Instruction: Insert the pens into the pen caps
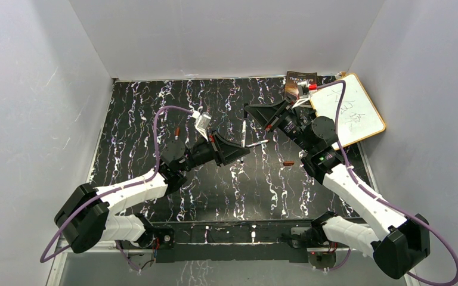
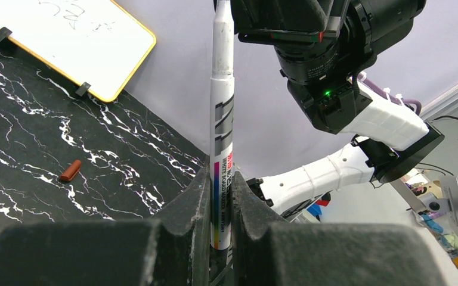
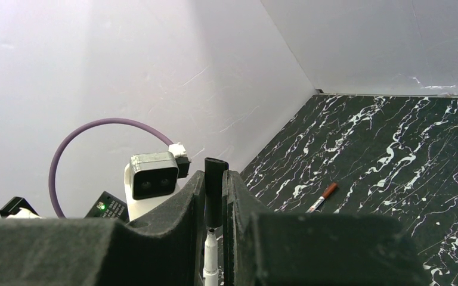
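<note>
My left gripper [image 1: 243,148] [image 2: 219,179] is shut on a white pen [image 1: 257,143] [image 2: 222,137] by its lower barrel. The pen points up toward my right gripper [image 1: 266,122] [image 3: 213,176], which is shut on a black pen cap [image 3: 214,187]. The pen's dark tip [image 3: 210,241] sits right at the cap's open mouth, between the right fingers. A loose reddish-brown cap [image 1: 287,163] [image 2: 70,171] lies on the table. A second pen wearing a reddish-brown cap [image 3: 323,197] [image 1: 179,130] lies at the left. Another white pen [image 1: 245,130] appears to lie between the grippers.
A whiteboard [image 1: 349,110] [image 2: 65,36] with scribbles leans at the back right corner, a dark packet [image 1: 300,78] beside it. The black marble table [image 1: 214,190] is walled in by white panels on three sides. The left arm's purple cable [image 1: 158,128] loops above the table.
</note>
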`<state>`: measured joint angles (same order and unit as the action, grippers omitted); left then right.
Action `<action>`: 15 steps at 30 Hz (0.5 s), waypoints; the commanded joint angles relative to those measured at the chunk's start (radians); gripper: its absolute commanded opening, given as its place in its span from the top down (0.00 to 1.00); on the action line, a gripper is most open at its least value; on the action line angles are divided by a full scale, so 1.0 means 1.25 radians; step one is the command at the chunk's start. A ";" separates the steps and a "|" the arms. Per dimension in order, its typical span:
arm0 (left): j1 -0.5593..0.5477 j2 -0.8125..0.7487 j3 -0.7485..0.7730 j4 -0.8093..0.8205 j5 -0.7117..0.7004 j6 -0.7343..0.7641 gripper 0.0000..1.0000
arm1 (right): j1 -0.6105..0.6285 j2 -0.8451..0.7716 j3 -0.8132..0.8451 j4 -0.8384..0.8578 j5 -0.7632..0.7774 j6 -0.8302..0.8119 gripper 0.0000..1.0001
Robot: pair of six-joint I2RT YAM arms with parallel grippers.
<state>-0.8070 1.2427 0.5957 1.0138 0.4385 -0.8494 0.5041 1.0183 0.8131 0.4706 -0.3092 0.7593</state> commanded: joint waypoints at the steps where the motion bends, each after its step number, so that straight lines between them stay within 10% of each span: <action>1: -0.003 -0.019 0.021 0.023 0.007 0.016 1.00 | 0.004 -0.005 0.042 0.027 0.001 -0.013 1.00; 15: -0.004 -0.018 0.035 0.018 0.013 0.023 1.00 | 0.004 -0.010 0.023 0.022 0.000 -0.010 1.00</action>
<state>-0.8074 1.2427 0.5968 1.0126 0.4427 -0.8452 0.5041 1.0180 0.8154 0.4690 -0.3092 0.7589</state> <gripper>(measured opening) 0.091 0.118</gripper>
